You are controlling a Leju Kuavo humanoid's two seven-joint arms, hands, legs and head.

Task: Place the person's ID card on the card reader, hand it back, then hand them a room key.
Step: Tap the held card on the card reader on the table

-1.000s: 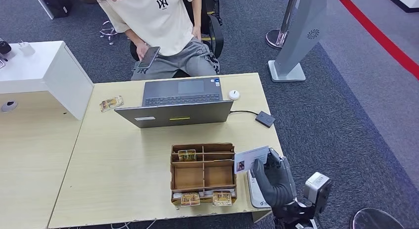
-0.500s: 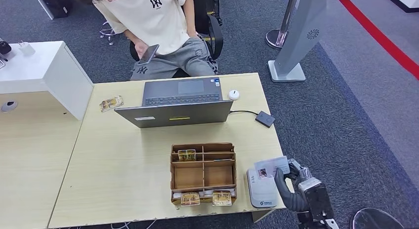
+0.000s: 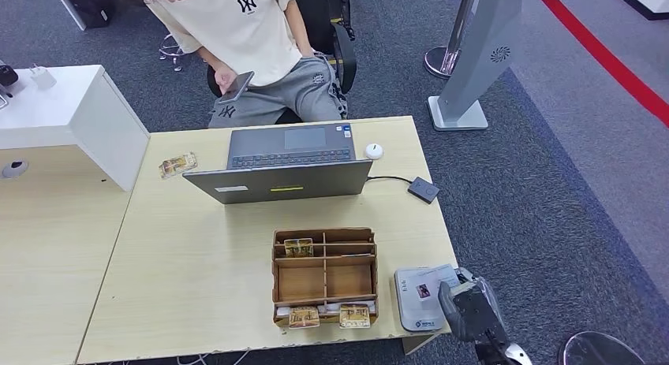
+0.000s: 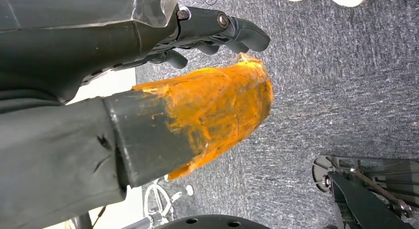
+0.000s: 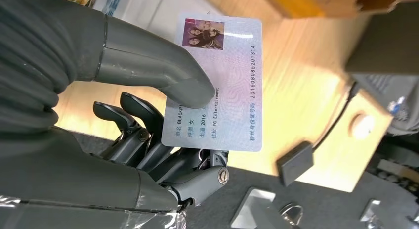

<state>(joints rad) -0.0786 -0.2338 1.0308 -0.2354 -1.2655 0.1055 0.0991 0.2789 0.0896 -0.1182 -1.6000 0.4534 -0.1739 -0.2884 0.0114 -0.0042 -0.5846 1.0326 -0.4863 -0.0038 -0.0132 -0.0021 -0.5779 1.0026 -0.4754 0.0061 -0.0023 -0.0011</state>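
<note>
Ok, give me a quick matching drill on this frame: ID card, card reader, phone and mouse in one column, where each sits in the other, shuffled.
Things:
1. ID card
2. card reader
3. phone
4. mouse

Places:
A. in the person's hand
B. on the table, right of the laptop
C. pinched by the right hand, over the reader
D. at the table's near right corner, beside the wooden organizer

Pairs: 1-C, 2-D, 3-A, 4-B
</note>
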